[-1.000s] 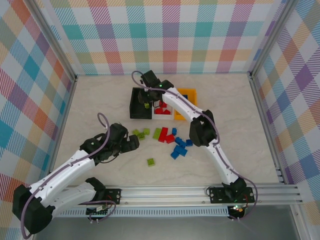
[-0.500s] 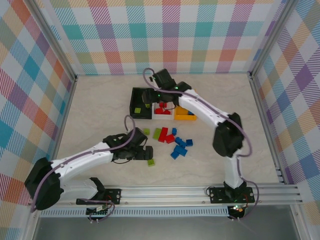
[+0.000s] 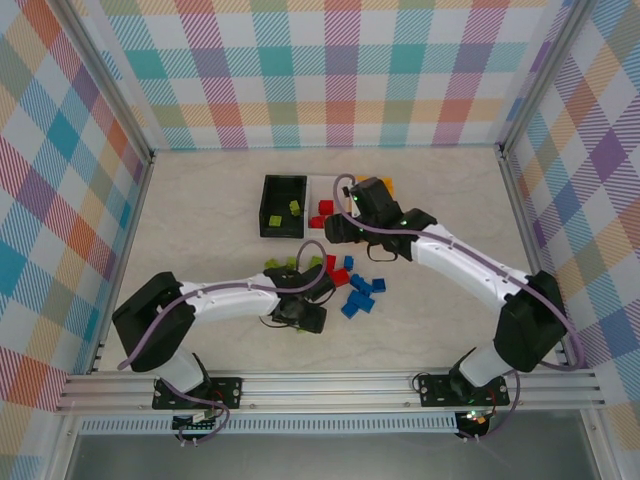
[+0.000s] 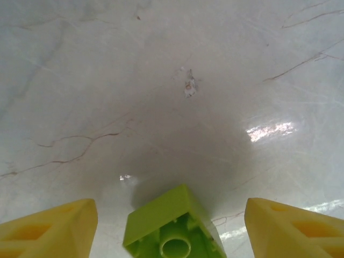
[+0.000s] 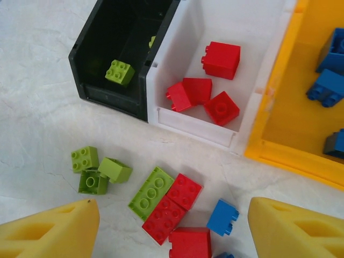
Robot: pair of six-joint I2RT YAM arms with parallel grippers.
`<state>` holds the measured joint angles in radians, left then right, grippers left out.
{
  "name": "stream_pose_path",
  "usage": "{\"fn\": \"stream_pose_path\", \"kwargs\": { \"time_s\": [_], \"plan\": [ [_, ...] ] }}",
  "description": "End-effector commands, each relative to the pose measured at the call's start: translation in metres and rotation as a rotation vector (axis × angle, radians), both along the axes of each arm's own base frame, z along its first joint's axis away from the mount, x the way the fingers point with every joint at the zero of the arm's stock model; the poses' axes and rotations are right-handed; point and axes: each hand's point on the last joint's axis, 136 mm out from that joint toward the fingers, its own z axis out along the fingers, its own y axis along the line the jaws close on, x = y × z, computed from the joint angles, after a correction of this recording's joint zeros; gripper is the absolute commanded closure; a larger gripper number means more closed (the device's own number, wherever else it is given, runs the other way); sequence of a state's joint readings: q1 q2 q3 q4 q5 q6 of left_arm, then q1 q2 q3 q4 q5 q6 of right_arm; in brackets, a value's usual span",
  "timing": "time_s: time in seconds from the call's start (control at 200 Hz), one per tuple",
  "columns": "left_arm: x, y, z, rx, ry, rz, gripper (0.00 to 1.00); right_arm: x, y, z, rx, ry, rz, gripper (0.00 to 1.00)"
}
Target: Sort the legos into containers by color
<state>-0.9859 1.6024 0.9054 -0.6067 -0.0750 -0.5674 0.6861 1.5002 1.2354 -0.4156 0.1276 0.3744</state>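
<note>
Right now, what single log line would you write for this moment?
left end effector: open, astride lime brick on table | right end effector: open, above loose bricks | sorting: unfinished

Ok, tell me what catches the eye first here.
Three joined bins stand out: a black bin with lime bricks, a white bin with red bricks, and a yellow bin with blue bricks. Nearer the arms lies a loose heap of mixed bricks. The left arm's jaws stand open either side of one lime brick on the table.
</note>
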Motion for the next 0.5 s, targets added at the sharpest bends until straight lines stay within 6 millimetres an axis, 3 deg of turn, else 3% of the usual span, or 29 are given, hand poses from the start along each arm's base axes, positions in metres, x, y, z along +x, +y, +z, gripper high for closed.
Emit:
{"fn": "stream_pose_path", "kwargs": {
  "time_s": [0.0, 0.135, 0.28, 0.375, 0.495],
  "plan": [
    [-0.009, 0.001, -0.005, 0.047, 0.027, -0.036, 0.35, 0.008, -0.012, 0.022, 0.054, -0.067, -0.059, 0.27],
    [-0.01, 0.003, -0.005, 0.069, 0.021, -0.04, 0.52, 0.009, -0.02, 0.022, 0.054, -0.067, -0.084, 0.27],
    [-0.005, 0.009, 0.002, 0.088, -0.02, -0.02, 0.61, 0.01, -0.025, 0.02, 0.059, -0.057, -0.098, 0.27],
    [0.007, 0.013, 0.019, 0.086, -0.077, 0.007, 0.63, 0.01, -0.026, 0.019, 0.06, -0.053, -0.101, 0.27],
    [0.045, 0.022, 0.056, 0.028, -0.169, 0.105, 0.64, 0.01, -0.029, 0.017, 0.059, -0.047, -0.111, 0.27]
  ]
}}
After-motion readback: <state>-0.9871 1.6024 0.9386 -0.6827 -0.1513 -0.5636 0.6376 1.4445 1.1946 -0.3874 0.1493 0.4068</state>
